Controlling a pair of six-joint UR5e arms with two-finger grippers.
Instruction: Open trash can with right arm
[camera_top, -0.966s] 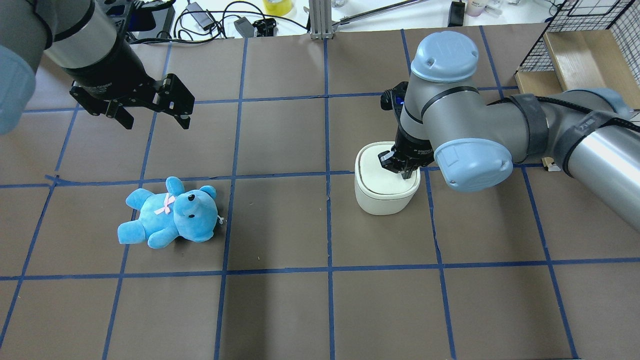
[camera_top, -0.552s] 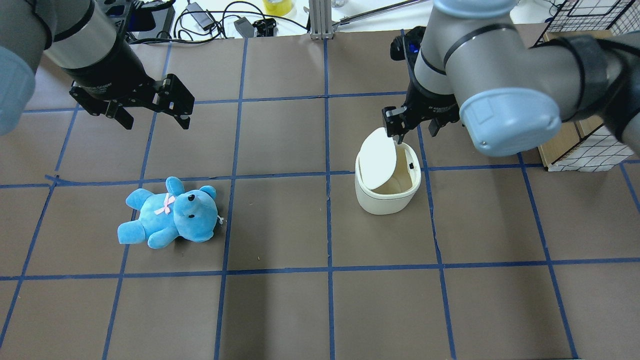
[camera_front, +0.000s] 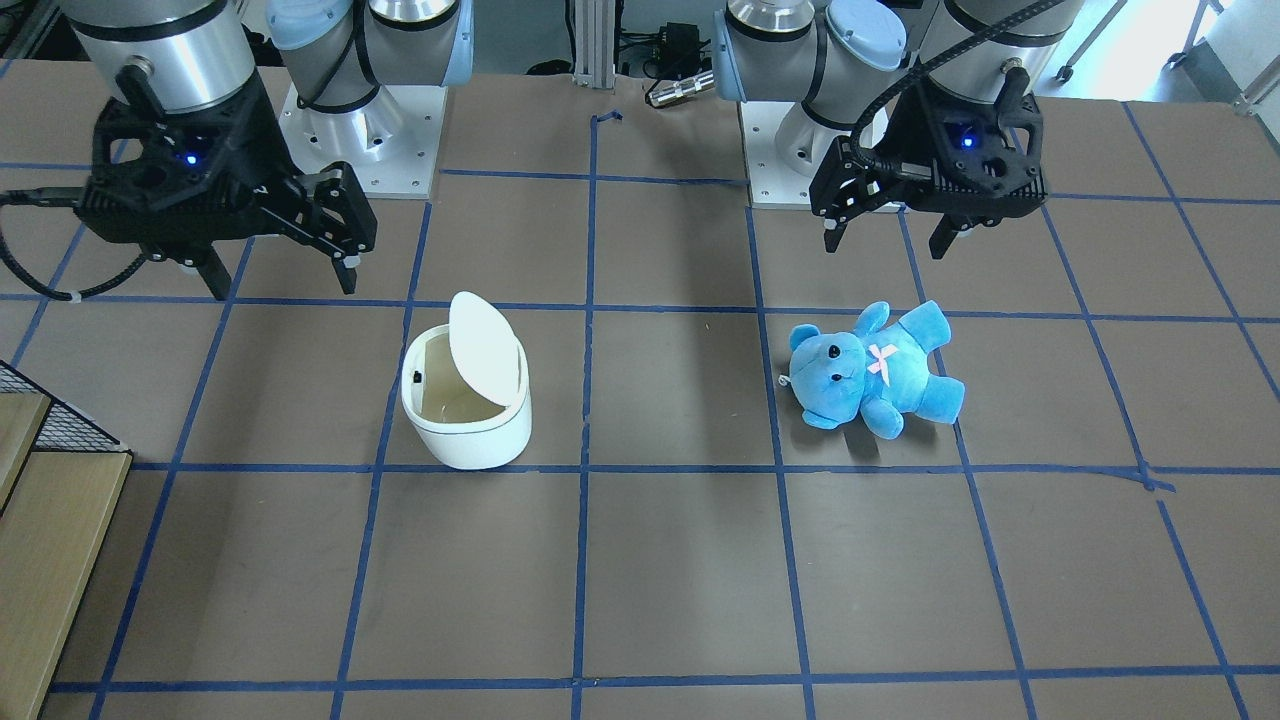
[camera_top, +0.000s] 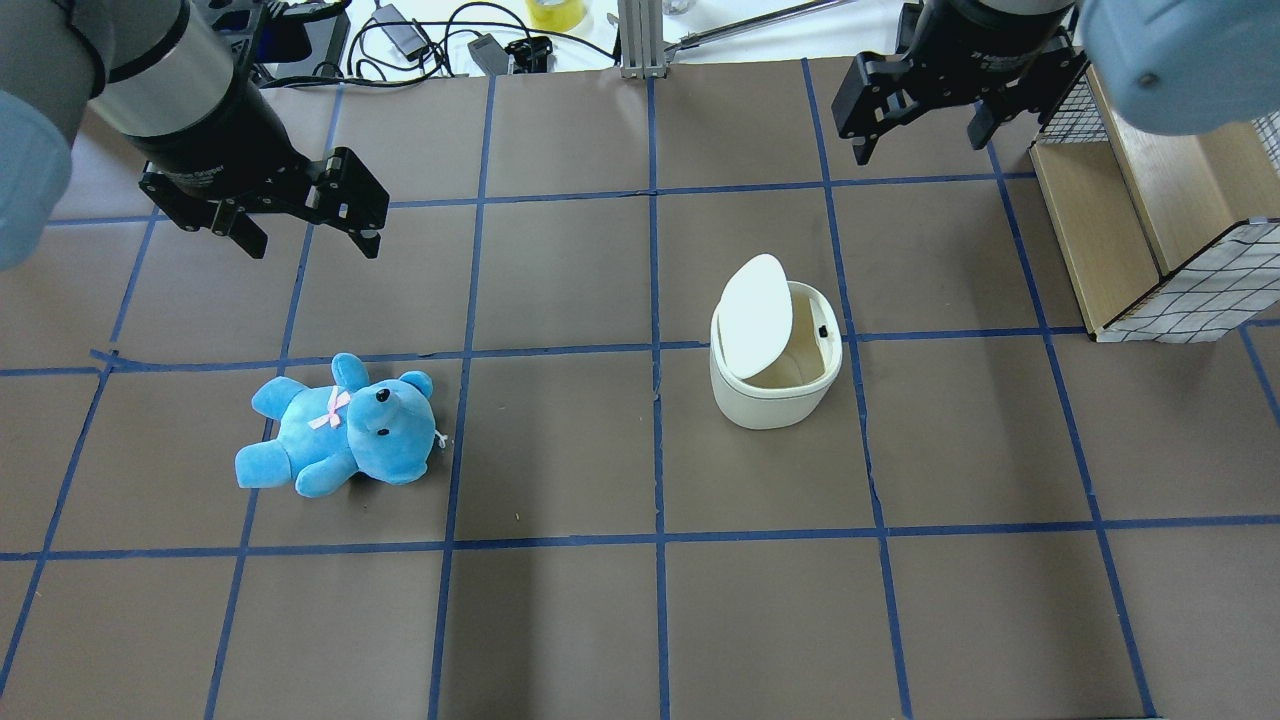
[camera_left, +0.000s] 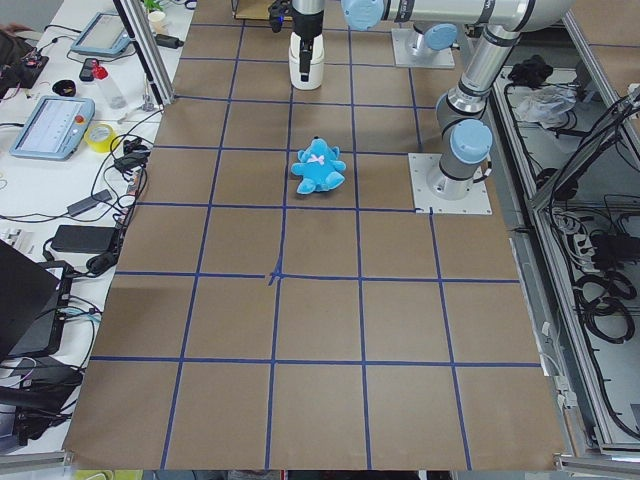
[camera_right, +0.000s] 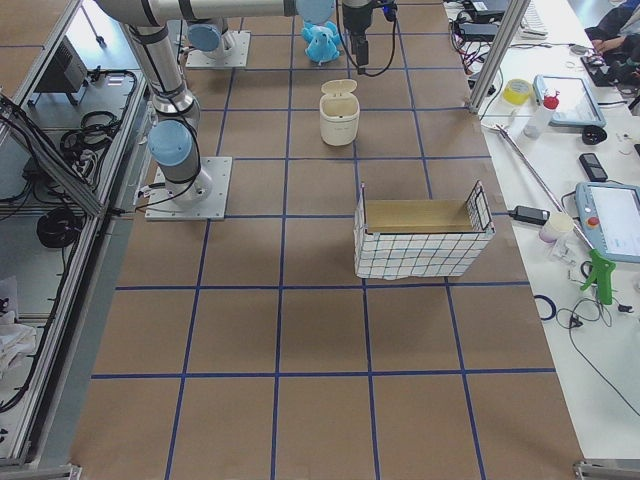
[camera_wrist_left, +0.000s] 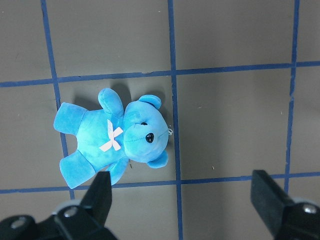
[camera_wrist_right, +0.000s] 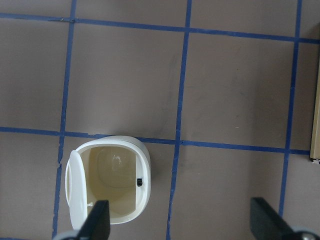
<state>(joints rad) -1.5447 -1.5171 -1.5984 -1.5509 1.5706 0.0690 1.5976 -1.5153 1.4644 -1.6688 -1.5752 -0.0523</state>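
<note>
The white trash can (camera_top: 775, 395) stands right of the table's middle with its flip lid (camera_top: 757, 315) raised upright, so the cream inside shows. It also shows in the front view (camera_front: 470, 435) and below the right wrist camera (camera_wrist_right: 142, 160). My right gripper (camera_top: 920, 140) is open and empty, high above the table, beyond the can and to its right, clear of it (camera_front: 283, 285). My left gripper (camera_top: 312, 240) is open and empty, hovering beyond the blue teddy bear (camera_top: 340, 430).
A wire-mesh basket with wooden panels (camera_top: 1150, 200) stands at the right edge, close to my right gripper. Cables and small gear lie along the far table edge (camera_top: 420, 40). The bear lies on its back left of the middle (camera_front: 870, 370).
My right gripper was down on the can's closed lid; the lid has flipped open, and the gripper has risen and drawn back to the far right. The left arm has not moved.
</note>
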